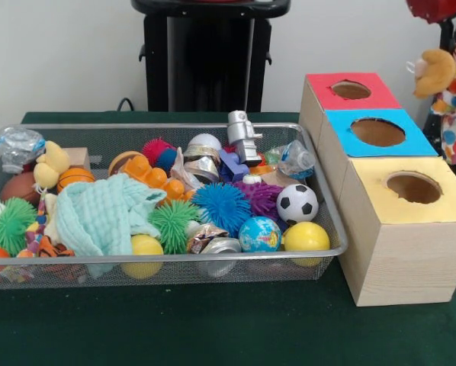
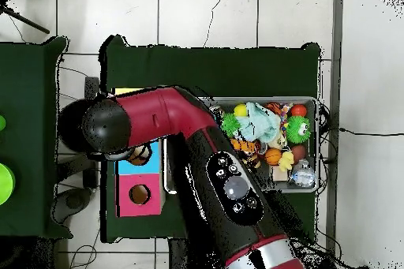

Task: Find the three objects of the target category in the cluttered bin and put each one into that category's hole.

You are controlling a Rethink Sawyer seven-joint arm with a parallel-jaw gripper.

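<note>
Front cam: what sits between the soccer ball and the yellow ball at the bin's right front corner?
Nothing. In the front view the soccer ball sits right behind the yellow ball, almost touching it. The globe ball lies just beside them, not between.

the front view is evenly and brightly lit, with diffuse light and only soft shadows under the mesh bin (image 1: 319, 263) and beside the boxes (image 1: 408, 229). small glare spots sit on the yellow ball (image 1: 306, 237) and globe ball (image 1: 259, 233). the overhead view is dimmer, with the red arm (image 2: 213, 175) showing sheen along its upper surface.
</note>
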